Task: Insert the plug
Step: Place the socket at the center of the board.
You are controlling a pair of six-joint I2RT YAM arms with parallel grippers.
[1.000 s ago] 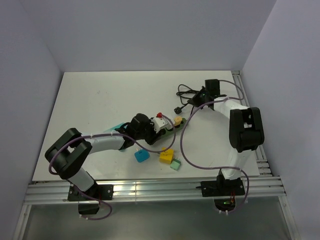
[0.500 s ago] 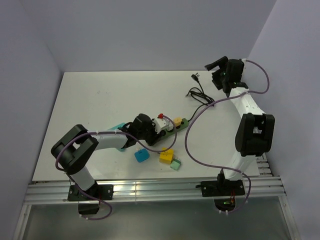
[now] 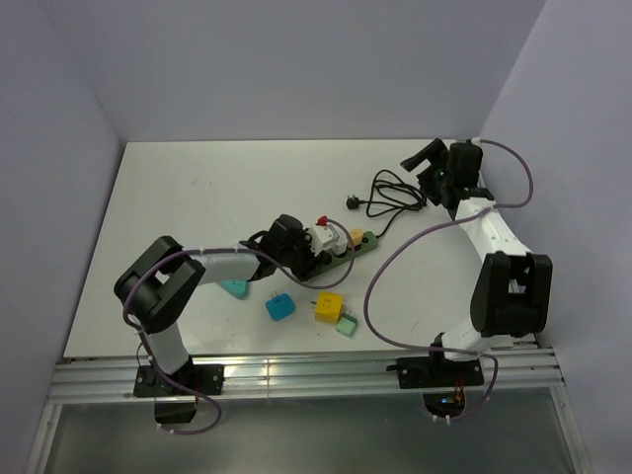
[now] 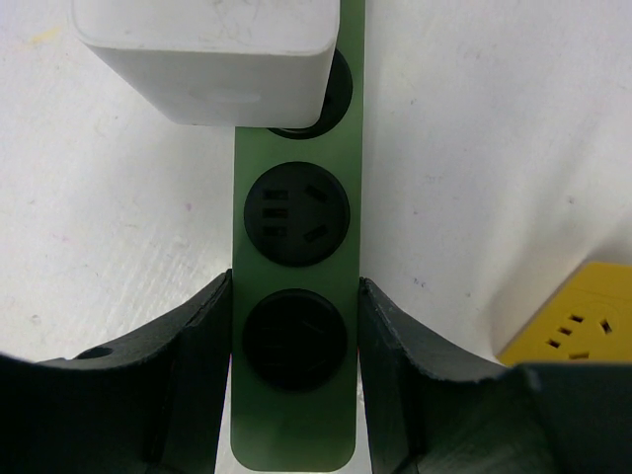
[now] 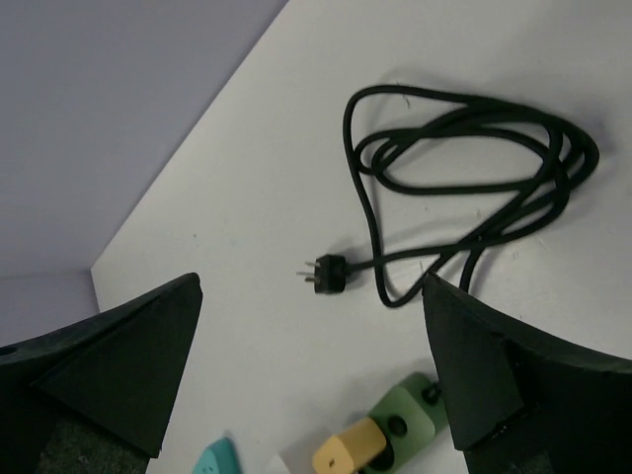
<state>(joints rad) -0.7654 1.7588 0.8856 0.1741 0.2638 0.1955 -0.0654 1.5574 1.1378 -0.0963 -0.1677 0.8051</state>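
The black plug [image 5: 331, 274] lies loose on the white table with its prongs pointing left, and its coiled cable [image 5: 474, 148] trails behind it. From above, the plug [image 3: 353, 202] sits just behind the green power strip [image 3: 357, 245]. My right gripper [image 3: 427, 170] hovers open over the cable at the back right, holding nothing. In the right wrist view the gripper [image 5: 312, 284] frames the plug from above. My left gripper [image 4: 294, 280] is shut on the near end of the power strip [image 4: 296, 405]. Two empty round sockets show there, below a white adapter [image 4: 207, 49].
A yellow plug [image 3: 351, 236] and a white adapter [image 3: 321, 219] sit on the strip. Loose adapters lie in front: teal [image 3: 235, 287], blue [image 3: 280, 308], yellow [image 3: 329, 307] and mint green [image 3: 347, 325]. Walls close the back and both sides.
My right gripper has opened, let go of the plug and risen toward the back right. The plug and cable shifted and now lie loose. The left gripper moved the strip slightly right.
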